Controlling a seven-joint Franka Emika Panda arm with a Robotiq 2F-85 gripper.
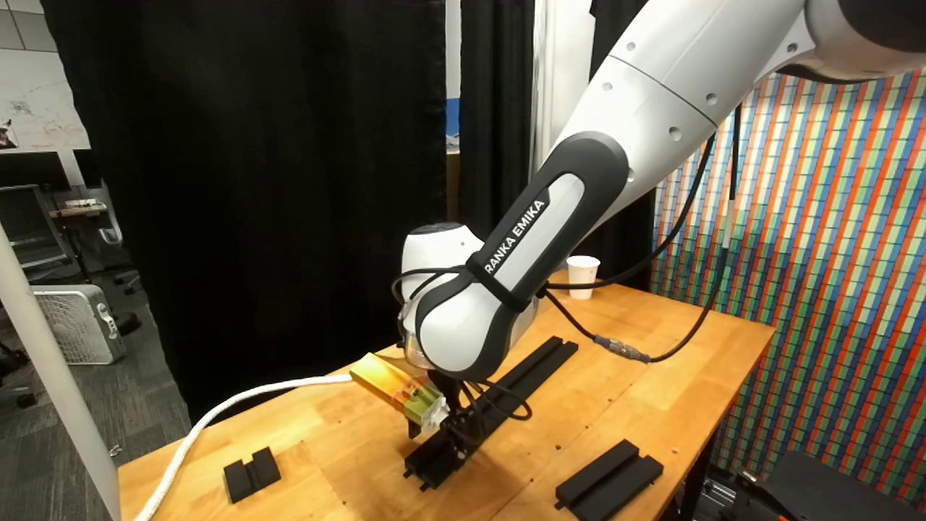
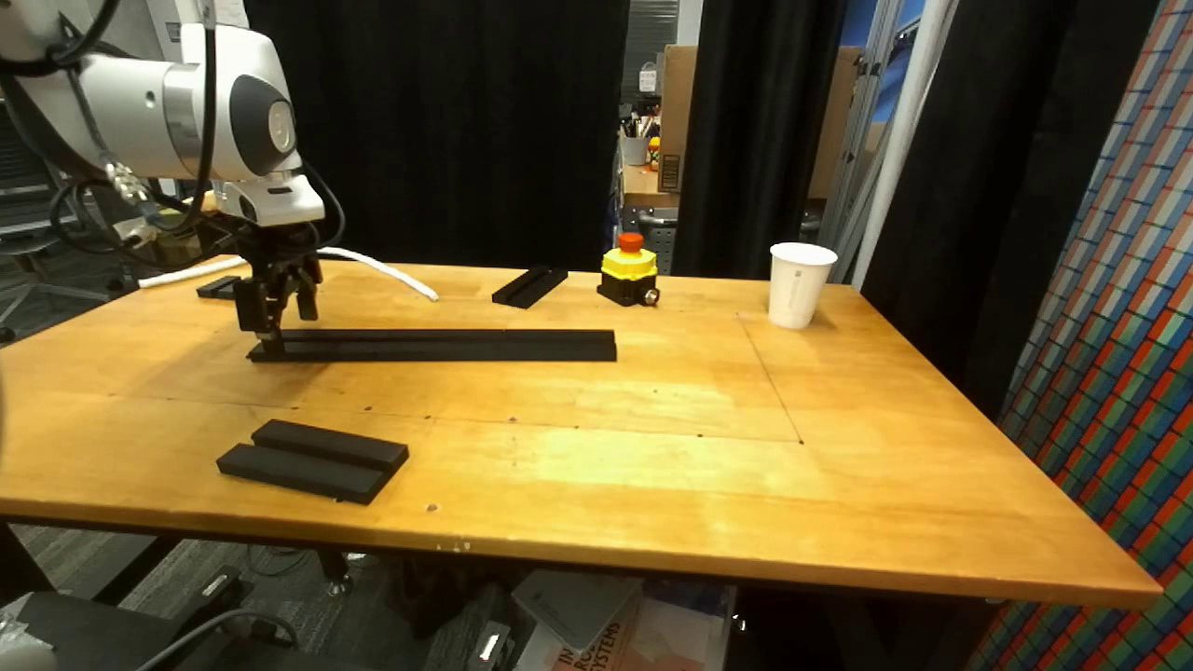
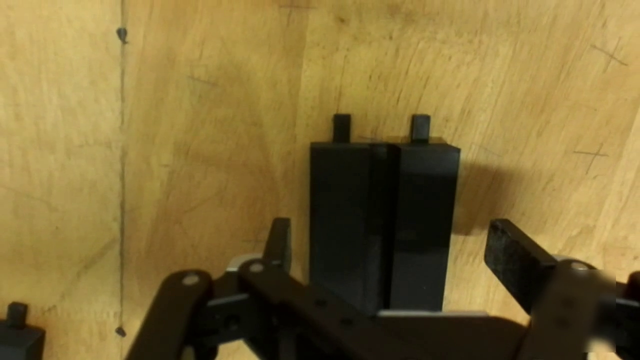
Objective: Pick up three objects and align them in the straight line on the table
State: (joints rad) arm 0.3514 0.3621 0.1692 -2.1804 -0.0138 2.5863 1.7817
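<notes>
Wide apart at the tips of the black two-fingered gripper [image 3: 390,242], straddling the pegged end of the long, slim, matte black grooved bar line [image 2: 438,349], with gaps either side! Lying straight on the light tan wood-grain table [image 2: 606,475], too dark to tell one bar from several, well apart from the white paper cup [image 2: 799,287]!
</notes>
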